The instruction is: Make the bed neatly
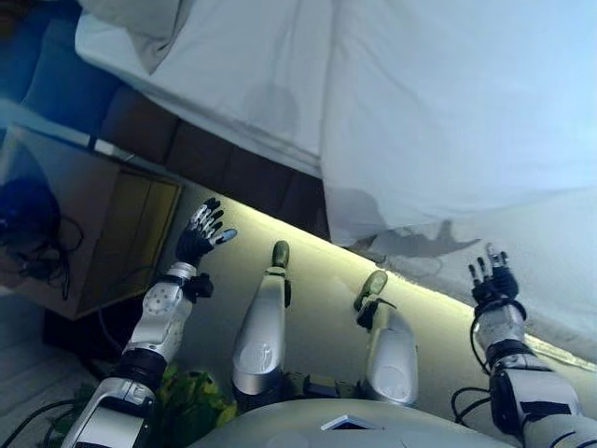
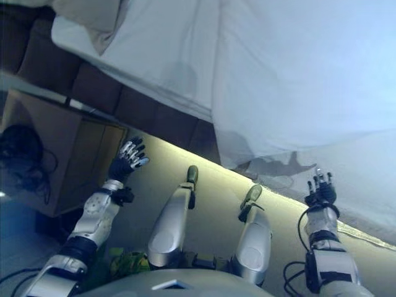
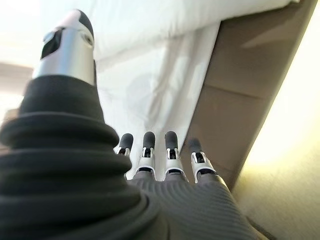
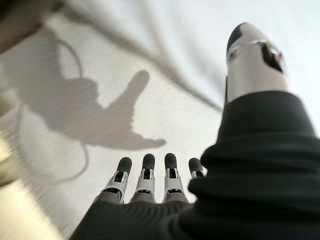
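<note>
A bed with a white sheet (image 1: 252, 75) and a white duvet (image 1: 466, 121) fills the upper part of the eye views. The duvet hangs over the bed's near side on the right. The dark brown bed frame (image 1: 215, 163) shows below the sheet on the left. My left hand (image 1: 201, 233) is raised and open in front of the bed frame, touching nothing. My right hand (image 1: 492, 275) is raised and open just short of the hanging duvet (image 4: 125, 95), apart from it. The white sheet shows in the left wrist view.
A wooden nightstand (image 1: 103, 224) stands at the left of the bed, with dark cables (image 1: 37, 247) beside it. The pale floor (image 1: 317, 271) runs between me and the bed. A green object (image 1: 191, 397) lies on the floor by my left arm.
</note>
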Tool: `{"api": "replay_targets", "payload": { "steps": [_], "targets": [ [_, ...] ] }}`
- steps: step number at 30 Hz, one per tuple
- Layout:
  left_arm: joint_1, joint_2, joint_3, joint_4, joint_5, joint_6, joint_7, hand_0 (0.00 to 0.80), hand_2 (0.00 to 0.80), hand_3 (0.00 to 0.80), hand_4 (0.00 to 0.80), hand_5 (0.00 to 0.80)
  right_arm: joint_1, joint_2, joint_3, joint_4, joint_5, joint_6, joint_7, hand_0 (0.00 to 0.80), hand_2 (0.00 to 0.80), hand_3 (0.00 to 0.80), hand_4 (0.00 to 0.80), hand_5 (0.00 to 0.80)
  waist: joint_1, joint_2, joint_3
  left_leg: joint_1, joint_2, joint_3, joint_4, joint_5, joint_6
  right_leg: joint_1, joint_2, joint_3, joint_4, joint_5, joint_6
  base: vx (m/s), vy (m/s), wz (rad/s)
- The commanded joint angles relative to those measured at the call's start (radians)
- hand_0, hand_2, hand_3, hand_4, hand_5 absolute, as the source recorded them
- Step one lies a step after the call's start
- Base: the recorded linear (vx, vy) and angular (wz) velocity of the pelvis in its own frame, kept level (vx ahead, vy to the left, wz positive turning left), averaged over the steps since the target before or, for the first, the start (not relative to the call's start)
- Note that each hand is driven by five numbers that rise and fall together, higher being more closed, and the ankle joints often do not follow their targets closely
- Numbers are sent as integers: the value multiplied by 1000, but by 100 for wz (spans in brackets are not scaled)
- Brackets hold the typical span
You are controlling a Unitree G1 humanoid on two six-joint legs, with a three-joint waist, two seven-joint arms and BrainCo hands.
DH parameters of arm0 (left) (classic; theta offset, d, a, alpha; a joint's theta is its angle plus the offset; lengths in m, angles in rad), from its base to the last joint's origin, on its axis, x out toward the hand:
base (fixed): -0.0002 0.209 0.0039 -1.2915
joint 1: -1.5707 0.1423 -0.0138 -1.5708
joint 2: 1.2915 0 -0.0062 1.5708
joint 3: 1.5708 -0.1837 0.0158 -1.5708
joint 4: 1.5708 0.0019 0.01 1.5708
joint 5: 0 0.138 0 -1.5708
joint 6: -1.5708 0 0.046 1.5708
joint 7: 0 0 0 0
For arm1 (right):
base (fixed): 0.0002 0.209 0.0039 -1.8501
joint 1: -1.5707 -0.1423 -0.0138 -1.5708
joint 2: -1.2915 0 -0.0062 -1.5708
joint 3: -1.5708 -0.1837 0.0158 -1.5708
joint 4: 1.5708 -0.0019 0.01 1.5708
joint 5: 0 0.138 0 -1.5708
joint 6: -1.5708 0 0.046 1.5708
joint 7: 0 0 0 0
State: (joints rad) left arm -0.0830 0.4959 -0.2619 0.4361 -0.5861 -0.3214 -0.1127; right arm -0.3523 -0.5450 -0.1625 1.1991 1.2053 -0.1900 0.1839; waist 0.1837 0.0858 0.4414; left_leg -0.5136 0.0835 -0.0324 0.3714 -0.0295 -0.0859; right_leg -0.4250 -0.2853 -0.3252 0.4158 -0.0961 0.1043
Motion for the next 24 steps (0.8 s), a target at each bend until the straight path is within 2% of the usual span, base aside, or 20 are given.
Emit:
{"api": "replay_targets", "payload": {
  "steps": [1, 10, 16, 24],
  "targets": [
    [16, 42, -15, -120, -68, -17, -25, 0, 0, 0, 0, 0, -5, -85, -55, 50, 112, 41, 48, 0, 0, 0, 0, 0, 18, 15, -23, -106, 51, -36, 60, 11, -42, -16, -84, 39, -37, 55, 75, 33, 33, 20],
    [5, 65, -23, -174, -113, -26, -39, 0, 0, 0, 0, 0, -92, -173, -88, 132, 187, 114, 54, 0, 0, 0, 0, 0, 37, 52, -2, -146, 14, -29, 74, 6, -26, -98, -114, 61, 2, 67, 86, -21, 36, 9],
    [-24, 56, -57, -215, -136, -21, -21, 0, 0, 0, 0, 0, -121, -213, -92, 175, 203, 125, 93, 0, 0, 0, 0, 0, 38, 87, 9, -144, -16, -13, 36, 30, -14, -123, -133, 68, -2, 85, 96, -6, 86, 8],
    [-21, 55, -78, -240, -159, -5, -15, 0, 0, 0, 0, 0, -170, -252, -90, 167, 159, 137, 113, 0, 0, 0, 0, 0, 58, 99, 3, -111, -41, -8, -21, 55, -7, -81, -143, 43, -49, 102, 102, 49, 72, 8]
  ]
}}
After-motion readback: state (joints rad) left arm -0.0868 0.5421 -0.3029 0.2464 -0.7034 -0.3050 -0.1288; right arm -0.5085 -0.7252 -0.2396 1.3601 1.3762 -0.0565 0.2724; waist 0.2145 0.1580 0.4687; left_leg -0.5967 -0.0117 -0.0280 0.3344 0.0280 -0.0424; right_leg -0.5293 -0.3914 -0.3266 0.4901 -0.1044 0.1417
